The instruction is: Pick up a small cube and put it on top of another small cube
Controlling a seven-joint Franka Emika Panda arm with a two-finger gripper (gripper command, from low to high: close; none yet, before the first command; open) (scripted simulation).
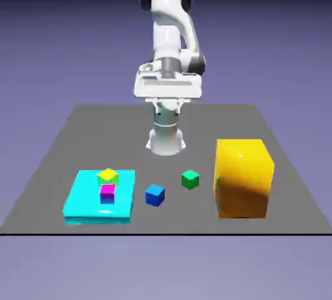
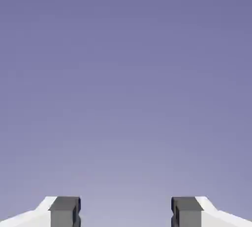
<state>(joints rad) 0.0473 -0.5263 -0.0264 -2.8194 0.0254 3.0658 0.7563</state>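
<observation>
Four small cubes point(image 1: 155, 195), one large block point(image 1: 242, 178)

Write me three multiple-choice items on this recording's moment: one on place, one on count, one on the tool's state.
1. Where is the blue cube?
A. On the cyan slab
B. On the dark table, beside the slab
C. On top of the orange block

2. How many small cubes show in the exterior view?
A. Two
B. Three
C. Four

3. How does the tool stand?
A. Open and empty
B. Shut on the green cube
C. Shut on nothing

Key:
1 B: bare dark table surrounds it, right of the cyan slab in that view.
2 C: yellow, magenta, blue and green.
3 A: a wide gap parts its fingertips, only backdrop between.
</observation>
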